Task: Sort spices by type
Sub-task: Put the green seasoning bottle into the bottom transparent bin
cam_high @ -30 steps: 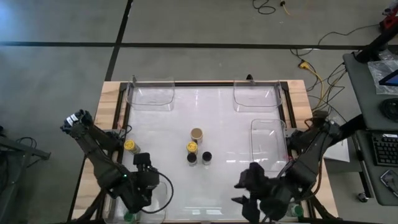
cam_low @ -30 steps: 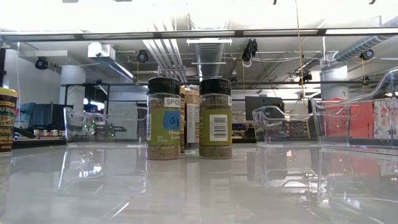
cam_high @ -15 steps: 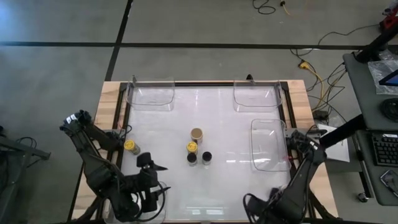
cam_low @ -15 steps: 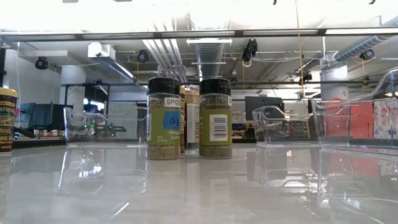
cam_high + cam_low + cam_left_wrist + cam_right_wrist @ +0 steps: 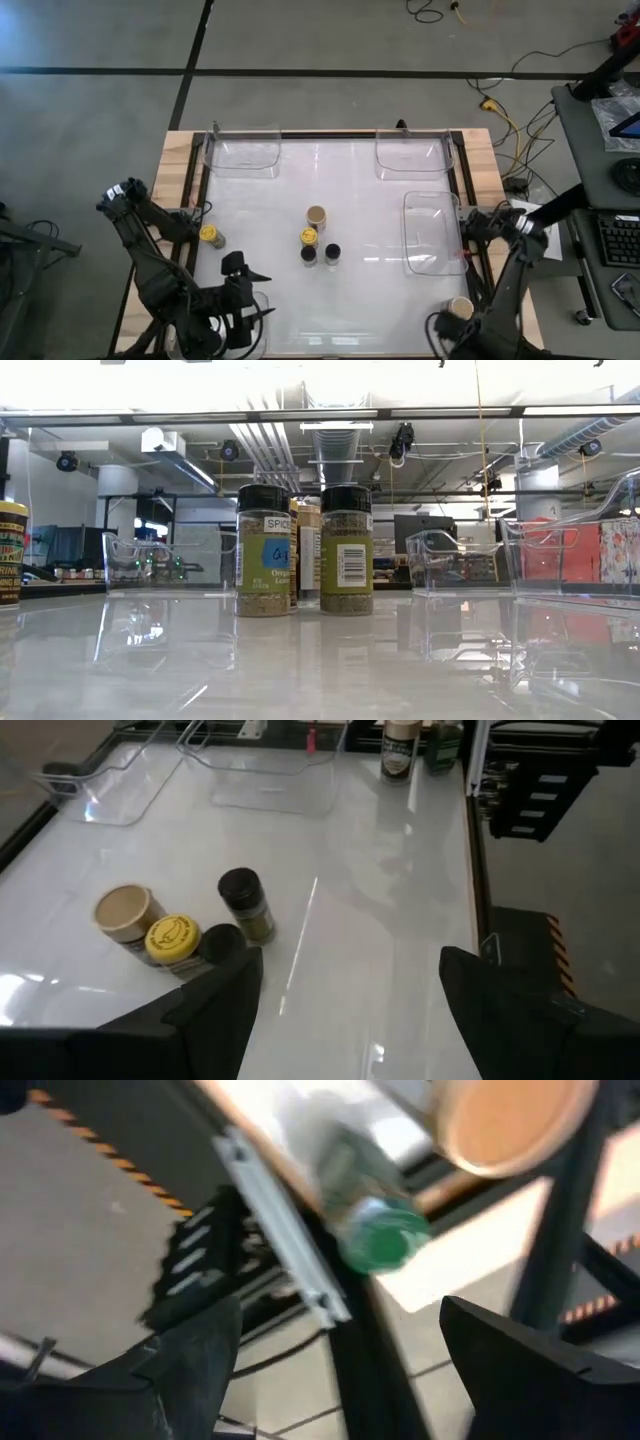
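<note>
The sorting looks only partly done, judged from where the jars stand. Four small round spice jars form a loose cluster at the middle of the white table (image 5: 370,215): a tan-lidded jar (image 5: 316,215), a yellow-lidded jar (image 5: 309,236) just beside it, and two black-lidded jars (image 5: 320,254) side by side nearest the robot. A second yellow-lidded jar (image 5: 209,234) stands alone near the table's left edge, and another tan-lidded jar (image 5: 461,307) sits at the near right corner, where the right wrist view also shows a green-lidded jar (image 5: 380,1240) beside it. The clear rectangular plastic trays along the far edge (image 5: 243,152) and the one on the right side (image 5: 432,235) appear empty, so none of the middle jars has reached a tray yet. The left tool (image 5: 345,985) hovers over the near left of the table with its fingers apart and nothing between them, facing the cluster. The right tool (image 5: 340,1340) is at the near right corner, fingers spread wide and holding nothing, the tan and green lids just beyond it. Most of the grouping remains to be done.
</note>
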`<state>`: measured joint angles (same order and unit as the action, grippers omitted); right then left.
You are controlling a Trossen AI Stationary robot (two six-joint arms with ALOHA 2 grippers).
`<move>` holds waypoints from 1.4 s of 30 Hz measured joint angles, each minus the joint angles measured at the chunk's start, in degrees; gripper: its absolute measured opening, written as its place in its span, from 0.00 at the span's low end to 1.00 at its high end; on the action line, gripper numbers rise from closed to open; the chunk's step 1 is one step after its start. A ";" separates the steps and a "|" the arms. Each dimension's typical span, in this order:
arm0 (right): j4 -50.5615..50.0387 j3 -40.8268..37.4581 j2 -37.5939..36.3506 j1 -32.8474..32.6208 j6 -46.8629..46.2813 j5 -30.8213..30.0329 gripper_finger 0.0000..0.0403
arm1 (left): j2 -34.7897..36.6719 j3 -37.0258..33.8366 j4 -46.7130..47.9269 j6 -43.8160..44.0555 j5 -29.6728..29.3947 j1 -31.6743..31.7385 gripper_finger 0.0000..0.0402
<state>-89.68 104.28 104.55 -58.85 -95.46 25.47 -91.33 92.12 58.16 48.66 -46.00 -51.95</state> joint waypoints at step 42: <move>25.53 -29.04 -7.87 -0.50 -8.20 8.20 0.83 | -4.00 -0.02 -5.19 0.03 -0.04 0.10 0.72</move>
<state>-64.15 75.23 96.68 -59.35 -103.66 33.67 -95.33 92.09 52.97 48.70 -46.04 -51.86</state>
